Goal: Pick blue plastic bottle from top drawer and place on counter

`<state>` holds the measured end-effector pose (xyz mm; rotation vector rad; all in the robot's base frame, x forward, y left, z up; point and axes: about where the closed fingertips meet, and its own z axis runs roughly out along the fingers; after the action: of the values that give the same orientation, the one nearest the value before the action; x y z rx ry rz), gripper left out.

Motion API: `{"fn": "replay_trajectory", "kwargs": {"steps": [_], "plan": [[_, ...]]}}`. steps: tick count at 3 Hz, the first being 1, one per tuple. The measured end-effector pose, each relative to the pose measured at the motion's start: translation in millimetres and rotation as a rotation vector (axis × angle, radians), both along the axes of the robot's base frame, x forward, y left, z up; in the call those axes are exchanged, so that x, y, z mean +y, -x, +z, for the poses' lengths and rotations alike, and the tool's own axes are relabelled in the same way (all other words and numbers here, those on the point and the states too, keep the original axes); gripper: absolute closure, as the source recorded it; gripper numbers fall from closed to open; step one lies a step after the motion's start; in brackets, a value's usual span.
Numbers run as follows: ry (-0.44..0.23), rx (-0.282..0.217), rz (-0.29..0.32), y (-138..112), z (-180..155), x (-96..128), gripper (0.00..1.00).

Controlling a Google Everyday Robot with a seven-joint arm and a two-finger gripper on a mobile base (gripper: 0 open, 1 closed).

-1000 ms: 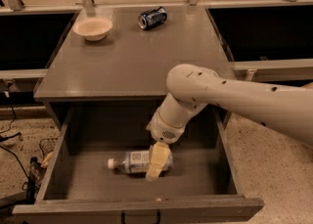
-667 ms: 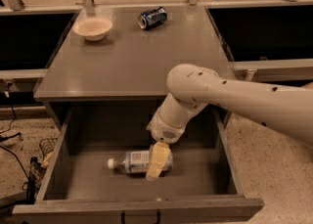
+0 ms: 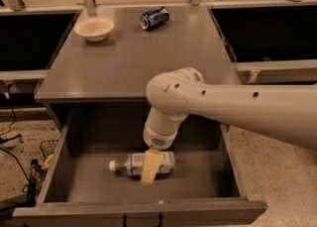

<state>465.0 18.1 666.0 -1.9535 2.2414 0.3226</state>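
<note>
The blue plastic bottle (image 3: 130, 164) lies on its side on the floor of the open top drawer (image 3: 55, 167), white cap pointing left. My gripper (image 3: 151, 169) hangs down from the pale arm into the drawer. It sits right at the bottle's middle and covers part of the label. The bottle rests on the drawer floor. The counter (image 3: 148, 57) is the dark grey top directly above the drawer.
On the counter stand a pale bowl (image 3: 94, 28) at the back left and a dark blue soda can (image 3: 154, 18) lying at the back middle. The thick arm link (image 3: 237, 104) crosses the counter's front right corner. Cables (image 3: 15, 151) lie on the floor at left.
The arm's elbow and wrist have shifted a little to the left over the drawer. The gripper stays at the bottle, which still lies in the same spot.
</note>
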Motion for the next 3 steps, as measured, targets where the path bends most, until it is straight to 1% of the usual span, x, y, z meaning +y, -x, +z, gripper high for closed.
{"fn": "replay_trajectory", "kwargs": {"steps": [1,2,3], "plan": [[-0.006,0.011,-0.031,-0.6,0.2,-0.8,0.00],[-0.055,0.010,0.019,1.8,-5.4,4.0,0.00],[-0.087,0.010,0.053,6.3,-16.2,11.0,0.00]]}}
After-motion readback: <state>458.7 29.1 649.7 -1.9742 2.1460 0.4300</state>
